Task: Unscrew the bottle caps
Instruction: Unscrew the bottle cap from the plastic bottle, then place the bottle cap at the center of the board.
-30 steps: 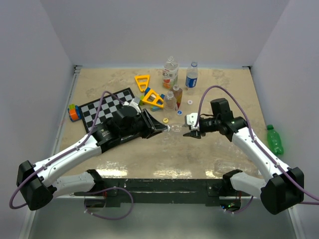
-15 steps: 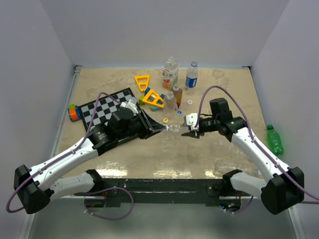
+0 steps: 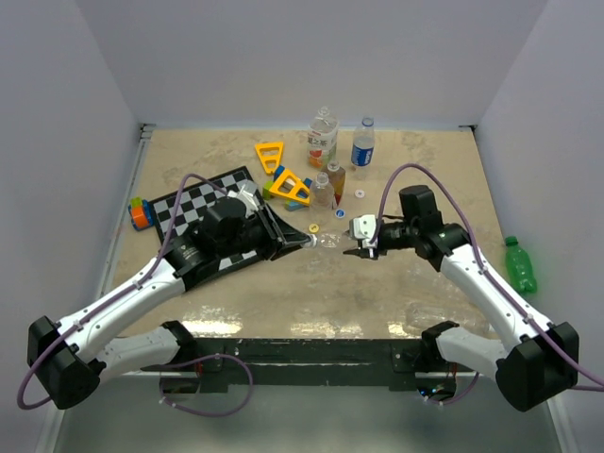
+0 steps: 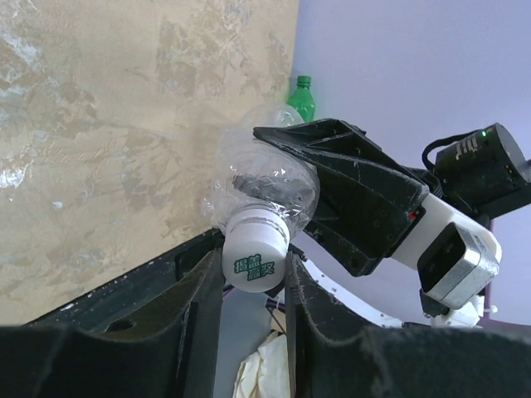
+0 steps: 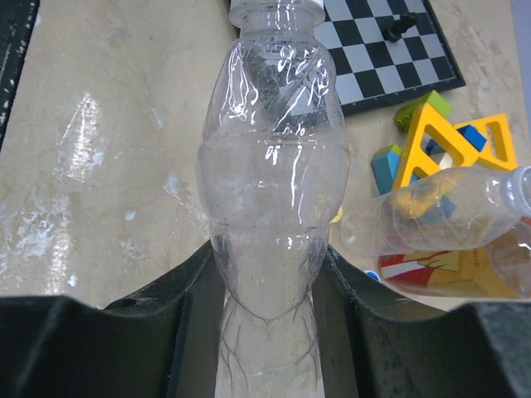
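A clear unlabelled bottle hangs level above the table's middle, held between both arms. My left gripper is shut on its white cap, which bears green print; the jaws press both sides of it. My right gripper is shut on the bottle's body near its base, fingers pinching the narrow waist. The right gripper's black fingers show behind the bottle in the left wrist view.
At the back stand an orange-label bottle, a blue-label bottle and two small clear bottles. Loose caps lie nearby. Yellow triangle frames, a chessboard and a green bottle at the right edge.
My left arm's wrist has turned and shifted slightly left and back while its fingers stay on the cap. The right arm and the bottle have hardly moved.
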`<state>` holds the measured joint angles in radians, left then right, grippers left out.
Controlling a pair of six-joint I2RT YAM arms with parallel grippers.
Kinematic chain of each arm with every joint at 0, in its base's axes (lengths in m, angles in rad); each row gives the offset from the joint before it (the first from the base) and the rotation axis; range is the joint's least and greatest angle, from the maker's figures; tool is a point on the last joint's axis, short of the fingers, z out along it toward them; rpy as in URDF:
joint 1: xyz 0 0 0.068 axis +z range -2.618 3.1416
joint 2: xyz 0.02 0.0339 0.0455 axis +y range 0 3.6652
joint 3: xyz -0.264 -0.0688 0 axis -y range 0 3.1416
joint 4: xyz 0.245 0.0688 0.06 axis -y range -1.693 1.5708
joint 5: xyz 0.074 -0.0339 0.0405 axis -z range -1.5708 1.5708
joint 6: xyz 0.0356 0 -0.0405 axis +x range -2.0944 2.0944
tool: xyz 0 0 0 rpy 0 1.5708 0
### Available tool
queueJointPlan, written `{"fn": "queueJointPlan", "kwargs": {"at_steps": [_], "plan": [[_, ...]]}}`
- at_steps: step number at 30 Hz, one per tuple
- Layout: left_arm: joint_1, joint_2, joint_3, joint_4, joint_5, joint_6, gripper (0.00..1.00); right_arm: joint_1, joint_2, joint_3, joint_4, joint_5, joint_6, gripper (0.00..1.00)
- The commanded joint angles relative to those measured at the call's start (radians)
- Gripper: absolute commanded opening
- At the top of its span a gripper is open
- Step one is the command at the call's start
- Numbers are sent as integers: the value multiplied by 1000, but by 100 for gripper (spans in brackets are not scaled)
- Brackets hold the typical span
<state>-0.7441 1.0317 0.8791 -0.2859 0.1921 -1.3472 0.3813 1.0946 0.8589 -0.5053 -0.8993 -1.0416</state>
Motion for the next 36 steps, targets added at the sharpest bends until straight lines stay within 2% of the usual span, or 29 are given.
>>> {"fn": "queueJointPlan", "kwargs": {"at_steps": [1, 5, 9, 15, 21, 25, 28, 32, 36], "plan": [[72, -21, -2, 34, -22, -33, 0, 34, -79, -15, -30, 75, -22, 12], [74, -2, -3, 22, -2, -18, 0, 146, -105, -17, 16, 264, 11, 11], [75, 14, 8, 19, 13, -24, 0, 206, -105, -23, 19, 413, 0, 11], [78, 24, 9, 47, 23, -38, 0, 209, -182, -29, 31, 484, -9, 10], [77, 4, 24, 36, -26, 158, 0, 177, -193, -47, 71, 406, 118, 10], [77, -53, -23, 114, -10, 425, 0, 15, -197, -29, 74, 222, 182, 9], [77, -74, -80, 159, 39, 580, 0, -50, -193, 5, 70, 159, 224, 9], [78, -24, -117, 133, 92, 680, 0, -82, -150, 40, 70, 114, 267, 9], [60, 45, -115, 116, 107, 741, 0, -177, -107, 81, 77, 42, 314, 9]]}}
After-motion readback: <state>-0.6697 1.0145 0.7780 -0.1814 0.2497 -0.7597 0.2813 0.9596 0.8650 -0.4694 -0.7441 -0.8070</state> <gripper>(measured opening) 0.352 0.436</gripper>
